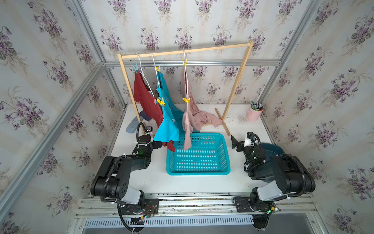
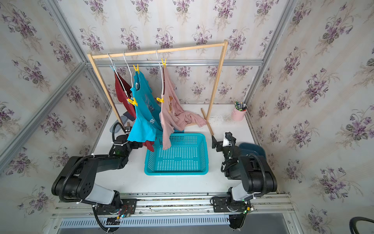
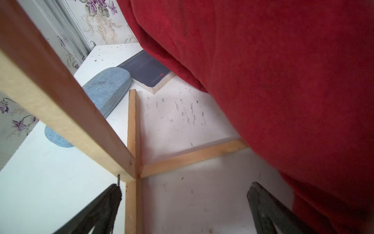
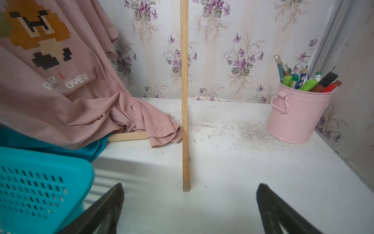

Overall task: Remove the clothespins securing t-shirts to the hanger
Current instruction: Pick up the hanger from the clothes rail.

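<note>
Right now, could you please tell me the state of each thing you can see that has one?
left gripper: open, holding nothing
right gripper: open, holding nothing
clothespins: clipped on, none removed
t-shirts: hanging, pinned to hangers
basket: upright, nothing visible inside
pink bucket: upright, holding pens
glasses case: shut
book: closed, lying flat

Bright even light, soft shadows, wide-angle edge distortion
</note>
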